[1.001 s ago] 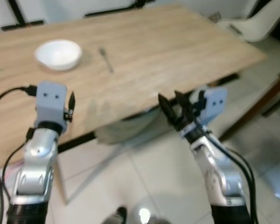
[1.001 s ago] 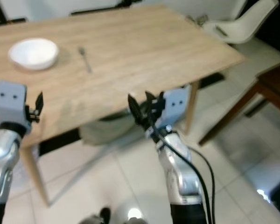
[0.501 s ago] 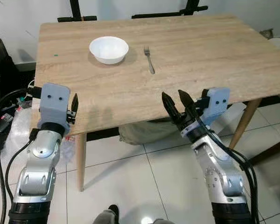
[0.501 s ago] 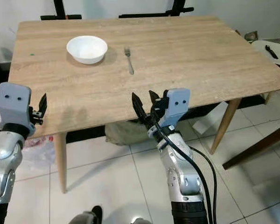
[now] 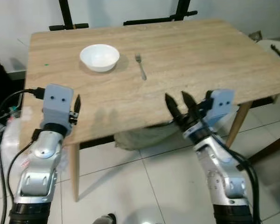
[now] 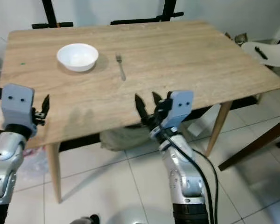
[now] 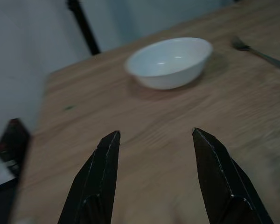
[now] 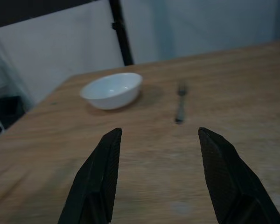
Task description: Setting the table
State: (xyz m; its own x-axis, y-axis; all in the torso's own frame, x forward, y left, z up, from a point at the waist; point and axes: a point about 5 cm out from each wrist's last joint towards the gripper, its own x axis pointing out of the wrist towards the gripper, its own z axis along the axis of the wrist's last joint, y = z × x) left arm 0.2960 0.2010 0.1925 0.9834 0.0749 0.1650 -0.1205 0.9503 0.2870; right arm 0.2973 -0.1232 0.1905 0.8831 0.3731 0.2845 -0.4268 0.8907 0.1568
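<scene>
From the head views you have a white bowl (image 5: 99, 57) on the far left part of the wooden worktop (image 5: 186, 51), with a fork (image 5: 141, 66) lying just beside it to the right, apart from it. Both arms hover at the near edge: left gripper (image 5: 76, 108) and right gripper (image 5: 178, 104), neither holding anything. In the left wrist view the fingers (image 7: 94, 179) are spread, the bowl ahead. In the right wrist view the fingers (image 8: 97, 179) are likewise released, facing bowl and fork. The bowl looks rigid, smooth and breakable; take it by the rim. The fork is thin and flat; pinch mid-handle.
</scene>
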